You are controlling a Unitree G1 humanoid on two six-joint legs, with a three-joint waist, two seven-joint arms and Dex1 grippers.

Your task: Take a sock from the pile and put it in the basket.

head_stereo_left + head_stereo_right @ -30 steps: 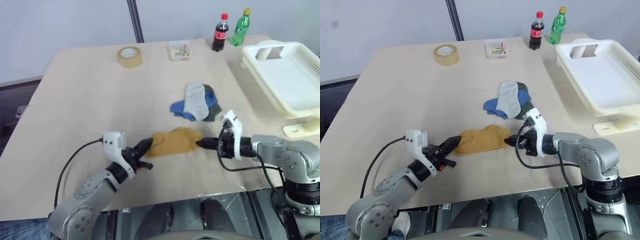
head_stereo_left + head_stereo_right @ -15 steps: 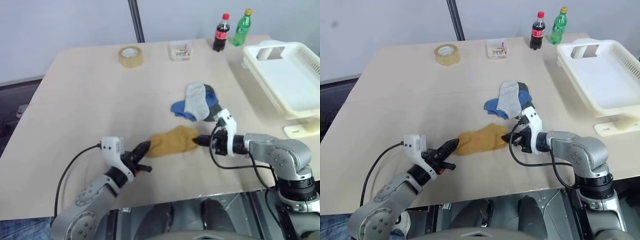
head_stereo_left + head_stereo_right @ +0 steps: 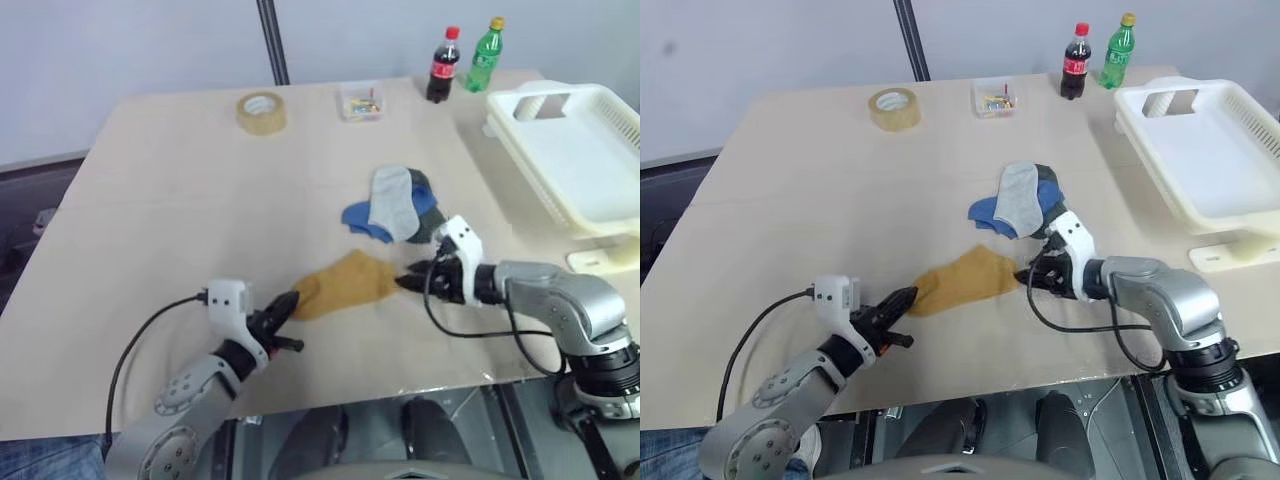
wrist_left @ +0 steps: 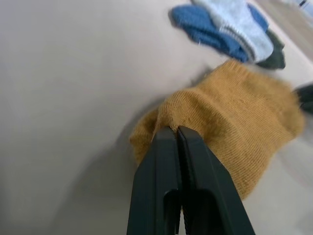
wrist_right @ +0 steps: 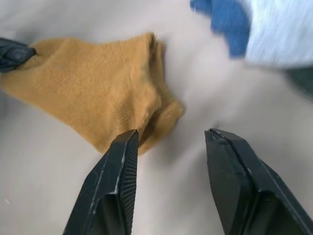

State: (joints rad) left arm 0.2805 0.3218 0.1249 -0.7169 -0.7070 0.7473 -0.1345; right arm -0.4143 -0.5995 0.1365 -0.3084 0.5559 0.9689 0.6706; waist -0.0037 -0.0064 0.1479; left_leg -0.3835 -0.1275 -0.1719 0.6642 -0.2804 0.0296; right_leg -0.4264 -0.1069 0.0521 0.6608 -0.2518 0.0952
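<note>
Showing four socks (image 3: 345, 284), two bottles (image 3: 441, 65), one basket (image 3: 520, 140)

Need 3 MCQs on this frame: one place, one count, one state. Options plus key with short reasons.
1. Where does the cream-white slatted plastic basket stand?
A. at the table's right edge
B. beside the tape roll
C. under the socks

2. How many drink bottles stand at the table's far edge?
A. one
B. two
C. three

3. What is the state of the right gripper?
A. shut on the sock
B. open, holding nothing
C. shut on the basket

Answers:
1. A: it sits on the robot's right.
2. B: a dark cola bottle and a green bottle.
3. B: its fingers stand apart beside the mustard-yellow knit sock, which the left gripper pinches.
</note>
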